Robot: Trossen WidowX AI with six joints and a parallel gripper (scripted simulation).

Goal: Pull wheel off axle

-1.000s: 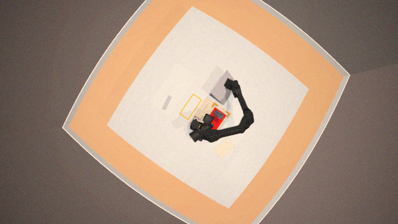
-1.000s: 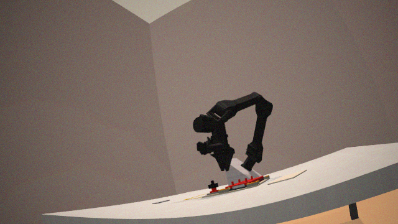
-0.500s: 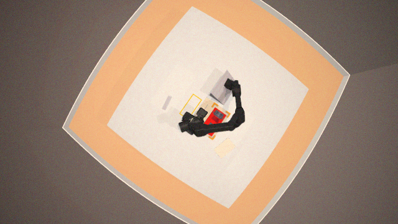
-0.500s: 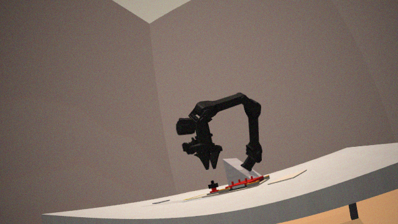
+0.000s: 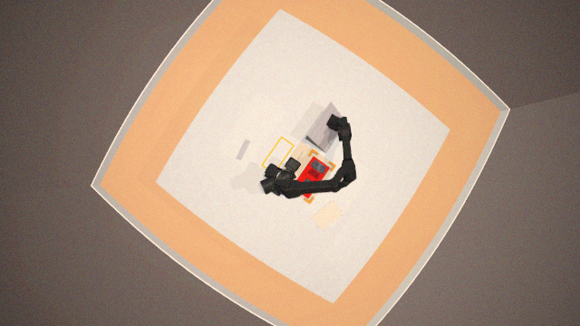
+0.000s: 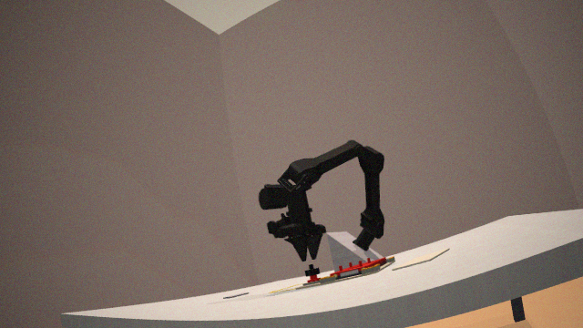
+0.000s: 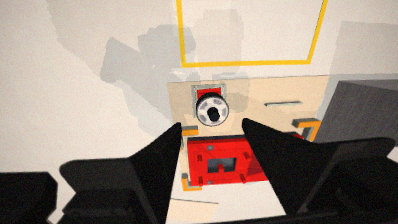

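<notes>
The wheel (image 6: 311,271) (image 7: 203,114), black with a pale spoked face, sits on the upright axle (image 7: 213,114), whose black tip shows through its middle. The axle stands on a small red base (image 6: 312,279). My gripper (image 6: 309,260) (image 7: 211,124) is open and empty, pointing down, its fingertips a little above the wheel and axle. In the top view the arm hides the wheel. The marked area, a yellow outline (image 5: 287,141) (image 7: 245,64), lies on the table just beyond the wheel's board in the wrist view.
A red block with pegs (image 5: 321,166) (image 6: 360,265) (image 7: 200,176) sits between orange corner brackets beside the wheel. A grey wedge-shaped block (image 5: 323,129) (image 6: 339,248) (image 7: 362,112) stands near the arm's base. A thin beige plate (image 5: 327,215) (image 6: 421,260) and a small flat grey strip (image 5: 243,149) lie on the table.
</notes>
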